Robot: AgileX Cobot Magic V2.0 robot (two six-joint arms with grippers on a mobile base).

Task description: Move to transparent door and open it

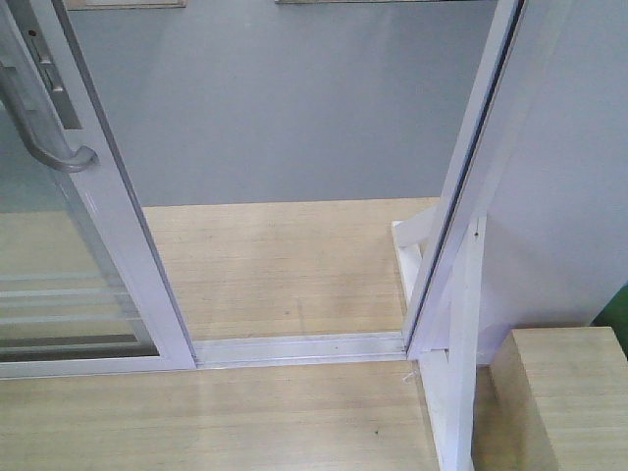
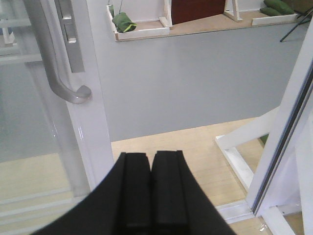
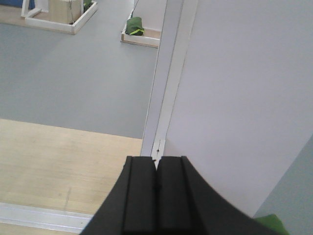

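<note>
The transparent door [image 1: 128, 231] stands at the left of the front view, a glass panel in a glossy white frame with a curved grey handle [image 1: 44, 137] on a lock plate. Between its edge and the white jamb [image 1: 461, 196] on the right there is a wide gap. In the left wrist view the door [image 2: 93, 117] and its handle [image 2: 56, 68] are up and to the left of my left gripper [image 2: 150, 155], which is shut with nothing in it and apart from the frame. My right gripper [image 3: 156, 159] is shut and empty, in front of the jamb [image 3: 164, 93].
A metal floor track [image 1: 294, 348] crosses the threshold over wooden flooring; grey floor [image 1: 294, 108] lies beyond. Right of the jamb stand a white wall panel [image 1: 564, 167], white base struts [image 1: 451, 392] and a wooden box [image 1: 564, 397]. Far off, a green bag [image 2: 122, 22] lies on a low platform.
</note>
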